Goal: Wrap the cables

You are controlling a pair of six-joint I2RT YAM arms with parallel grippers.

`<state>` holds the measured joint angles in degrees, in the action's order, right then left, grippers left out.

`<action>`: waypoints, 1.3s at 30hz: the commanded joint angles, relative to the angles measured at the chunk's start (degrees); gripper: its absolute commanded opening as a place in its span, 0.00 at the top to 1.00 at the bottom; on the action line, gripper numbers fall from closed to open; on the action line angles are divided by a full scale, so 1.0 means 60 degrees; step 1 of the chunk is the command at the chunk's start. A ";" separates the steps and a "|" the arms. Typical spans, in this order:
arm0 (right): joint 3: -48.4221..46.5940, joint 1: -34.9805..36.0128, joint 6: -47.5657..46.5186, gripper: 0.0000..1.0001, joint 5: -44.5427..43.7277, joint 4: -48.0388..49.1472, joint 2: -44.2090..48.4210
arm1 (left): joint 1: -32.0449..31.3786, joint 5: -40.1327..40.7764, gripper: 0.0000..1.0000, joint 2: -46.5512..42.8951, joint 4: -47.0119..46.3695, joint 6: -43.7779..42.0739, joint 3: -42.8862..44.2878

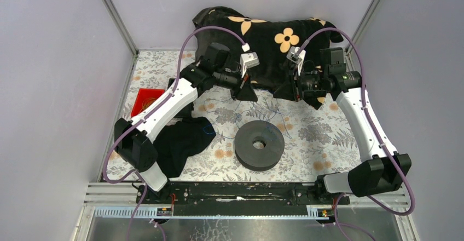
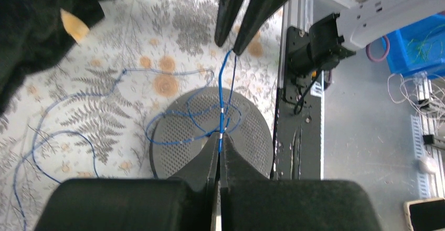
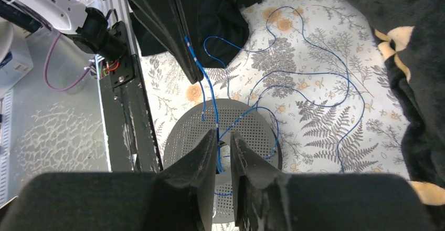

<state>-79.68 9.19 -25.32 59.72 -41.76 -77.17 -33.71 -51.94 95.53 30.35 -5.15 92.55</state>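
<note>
left gripper [image 2: 219, 147]: pinching cables [image 2: 224, 84] | right gripper [image 3: 222, 147]: ajar | blue bin [image 2: 406, 58]: yellowish strands [image 2: 427, 38]

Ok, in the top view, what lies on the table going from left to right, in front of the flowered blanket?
Red tray → black cloth → black spool. The fine blue cables spread across the middle, so they have no clear place in the order.

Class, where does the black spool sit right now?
In the top view the spool lies flat at the table's centre, right of the black cloth.
</note>
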 commanded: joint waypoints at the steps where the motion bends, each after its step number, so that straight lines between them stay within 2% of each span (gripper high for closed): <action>1: -0.0101 -0.0038 -0.0148 0.76 0.0871 -0.0027 -0.0084 | -0.0248 0.0123 1.00 0.0135 0.1431 -0.0712 0.0205; 10: 0.0541 0.0142 0.0988 0.59 0.1986 0.1318 -0.0148 | -0.0326 -0.0162 1.00 0.0065 0.0892 -0.0242 0.0017; 19: 0.0842 0.0286 0.1699 0.56 0.2687 0.2116 -0.0337 | -0.0372 -0.0212 1.00 0.0214 0.0699 -0.0026 0.0084; 29: 0.1256 0.0460 0.1901 0.70 0.2744 0.2607 -0.0454 | -0.0372 -0.0169 1.00 0.0249 0.0640 -0.0036 0.0050; 39: 0.1316 0.0480 0.2282 0.97 0.2411 0.2961 -0.0348 | -0.0371 -0.0090 1.00 0.0204 0.0513 -0.0003 -0.0092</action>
<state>-71.70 11.57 -12.99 74.13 -26.44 -79.94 -35.64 -52.07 96.51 36.03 -5.91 92.42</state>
